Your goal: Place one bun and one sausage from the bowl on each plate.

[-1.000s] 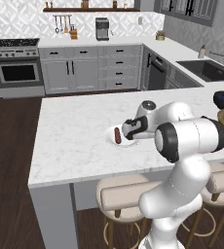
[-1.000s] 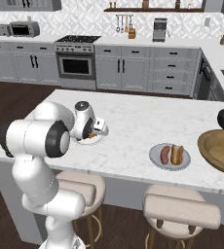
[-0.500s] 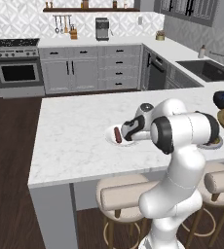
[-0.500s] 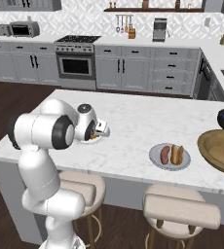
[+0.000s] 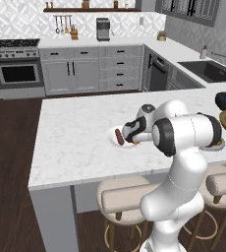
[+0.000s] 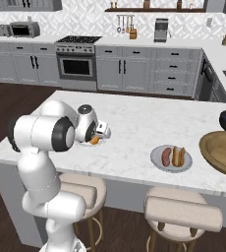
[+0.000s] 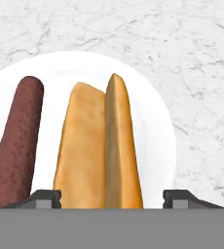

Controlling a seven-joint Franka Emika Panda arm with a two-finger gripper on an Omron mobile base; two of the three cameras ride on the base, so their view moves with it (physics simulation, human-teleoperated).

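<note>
Gripper spread wide, empty — over glossy white plate: split golden bun, rough brown sausage.

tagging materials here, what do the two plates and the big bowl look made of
White plate: glossy, looks like glazed ceramic, smooth and bright. Grey plate: dull matte finish, maybe stoneware; hard to tell. Bowl: tan-brown, looks like wood, with a soft satin surface.

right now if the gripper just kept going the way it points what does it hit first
Most likely the bun, lying between the open fingertips on the white plate, beside the sausage. How near it is cannot be told.
</note>
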